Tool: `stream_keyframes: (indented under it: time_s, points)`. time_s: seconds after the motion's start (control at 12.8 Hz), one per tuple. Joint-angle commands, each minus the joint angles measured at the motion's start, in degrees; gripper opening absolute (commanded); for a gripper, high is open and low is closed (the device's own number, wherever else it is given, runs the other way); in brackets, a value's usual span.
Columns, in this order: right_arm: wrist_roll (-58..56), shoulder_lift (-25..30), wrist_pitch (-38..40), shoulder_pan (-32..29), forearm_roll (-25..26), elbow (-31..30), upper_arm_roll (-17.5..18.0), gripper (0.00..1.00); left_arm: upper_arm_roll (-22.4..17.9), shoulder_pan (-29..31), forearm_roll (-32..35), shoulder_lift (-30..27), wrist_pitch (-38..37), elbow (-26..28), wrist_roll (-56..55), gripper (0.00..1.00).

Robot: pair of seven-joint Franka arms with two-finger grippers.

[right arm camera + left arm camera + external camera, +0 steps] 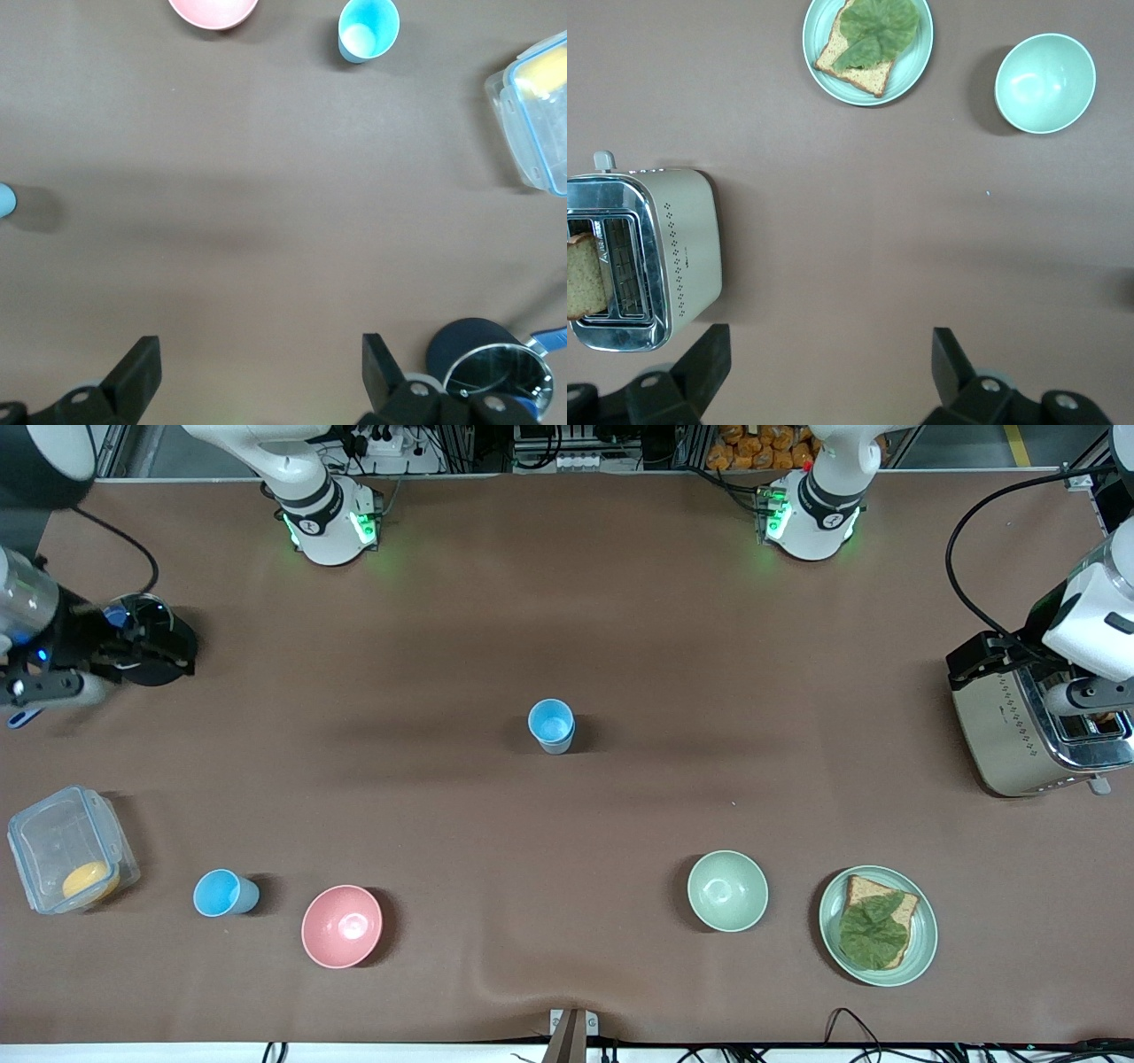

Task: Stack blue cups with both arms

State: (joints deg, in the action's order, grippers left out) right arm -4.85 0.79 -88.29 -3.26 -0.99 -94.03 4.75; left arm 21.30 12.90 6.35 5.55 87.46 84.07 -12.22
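Blue cups (552, 725) (225, 893) stand apart on the table (567, 815); no readable labels. My left pincer (828, 367) hovers wide beside the toaster (642, 257); my right pincer (257, 372) hovers wide beside the black saucepan.

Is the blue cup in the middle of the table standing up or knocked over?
Standing up. The grey-blue cup sits on its base with its round open mouth facing up, and nothing shows inside it.

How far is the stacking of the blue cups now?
Nothing is done yet. The sky-blue cup stands beside the pink bowl, apart from the grey-blue cup mid-table. The left gripper and right gripper are open and empty. Both grasps and the stacking remain.
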Motion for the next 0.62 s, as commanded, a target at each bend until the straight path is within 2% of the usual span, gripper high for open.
stream_keyframes:
  time_s: [0.0, 0.55]
  points:
    - [1.60, 0.97, 3.63, -4.65, 1.34, 3.40, 5.01, 1.00, 0.41, 0.38, 0.68, -1.06, -1.85, -0.48, 1.59, 1.00]
    - [1.60, 0.88, 4.18, -5.79, 1.34, 4.82, 4.48, 1.00, -0.38, 0.46, 0.33, -1.24, -3.70, -2.33, 1.59, 1.00]
